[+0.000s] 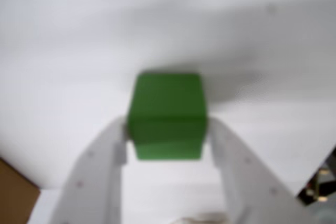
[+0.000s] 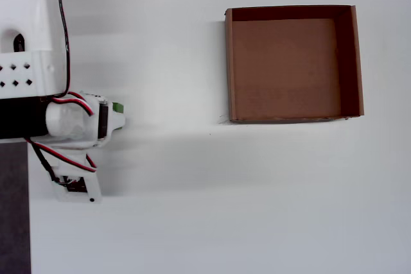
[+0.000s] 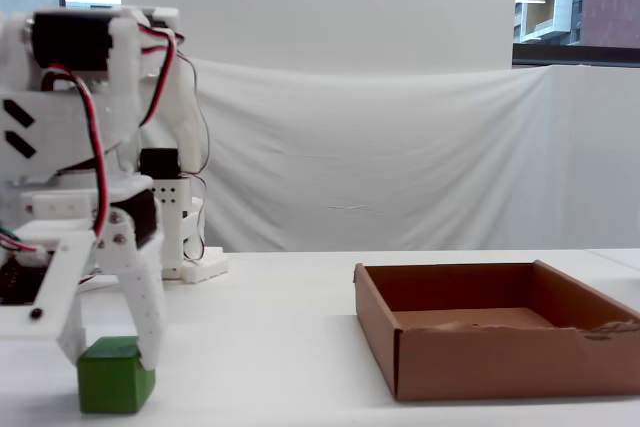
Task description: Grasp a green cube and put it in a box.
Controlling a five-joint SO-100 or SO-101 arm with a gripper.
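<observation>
You have the gripper [image 3: 108, 352] down at the table [image 2: 212, 197], its two white fingers [image 3: 140, 292] set on either side of the green cube [image 3: 115, 377]. In the wrist view the green cube [image 1: 167, 116] fills the gap between the fingers [image 1: 100, 177], which look pressed to its left and right faces, though the picture is blurred; so the tool reads as clenched on the cube. The fixed view shows the cube sitting on the table surface, close to the front edge at the left end. From overhead, only a small sliver of the green cube [image 2: 118, 108] peeks out past the arm, near the left edge of the table. The box [image 2: 357, 62] sits well apart from it, toward the far right corner in the overhead view, open side up and with nothing inside. In the fixed view the box [image 3: 510, 359] stands on the right, its low walls upright.
</observation>
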